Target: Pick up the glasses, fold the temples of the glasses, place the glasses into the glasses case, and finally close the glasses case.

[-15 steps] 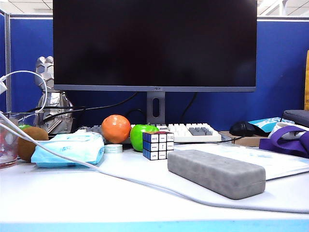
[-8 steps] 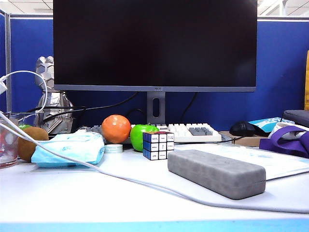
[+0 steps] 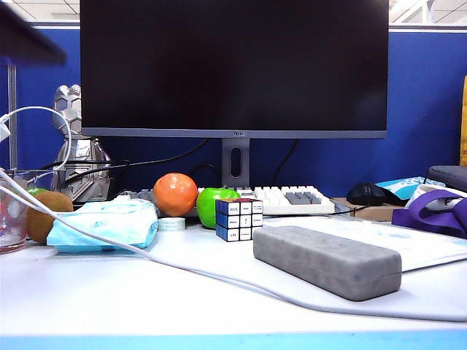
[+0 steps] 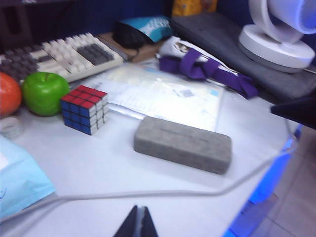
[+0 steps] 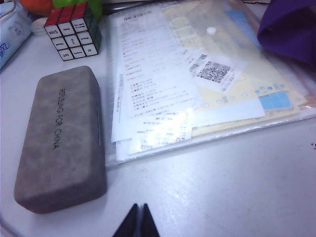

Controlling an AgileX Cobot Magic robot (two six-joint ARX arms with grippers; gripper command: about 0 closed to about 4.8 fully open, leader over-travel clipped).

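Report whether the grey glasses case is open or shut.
Shut. The glasses case lies flat on the table, lid down flush all round, no lining or gap showing in any view.

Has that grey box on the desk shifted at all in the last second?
No. The glasses case sits shut in the same spot, right of the puzzle cube, as before.

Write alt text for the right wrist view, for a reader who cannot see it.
A closed grey glasses case lies on a white table, beside a clear plastic folder of printed papers. The right gripper, shut and empty, shows at the frame's edge above the table, near the case. Past the case stands a puzzle cube, with purple fabric by the folder.
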